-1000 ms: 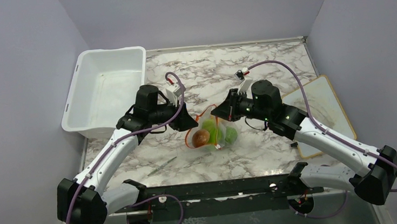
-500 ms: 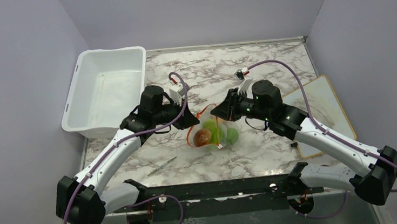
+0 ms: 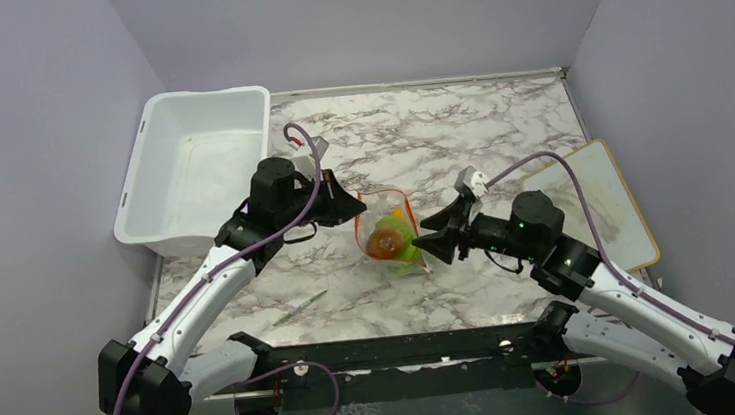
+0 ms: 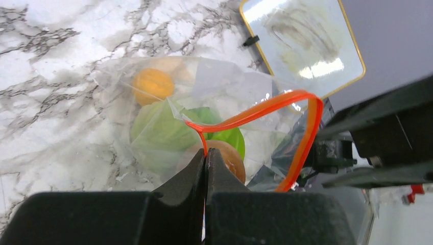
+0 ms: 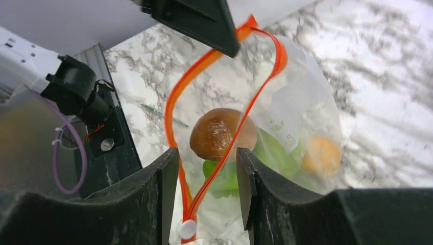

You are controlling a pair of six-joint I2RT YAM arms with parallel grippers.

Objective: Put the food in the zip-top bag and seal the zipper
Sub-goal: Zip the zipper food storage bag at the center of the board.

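Zipper (image 4: 275, 100) edge in left gripper (image 4: 205, 155) pinch

Top external: high, behind arm bases, facing down and forward over tabletop (image 3: 498, 136); white tub (image 3: 194, 162) at 10 o'clock, board (image 3: 618, 186) at 3 o'clock, zip-top bag (image 3: 389, 238) centre.
Left wrist: close, looking past left fingers (image 4: 181, 186) into bag, board at 1 o'clock.
Right wrist: close, looking between right fingers (image 5: 153, 199) at bag from opposite side.
All three share bag and marble around it.
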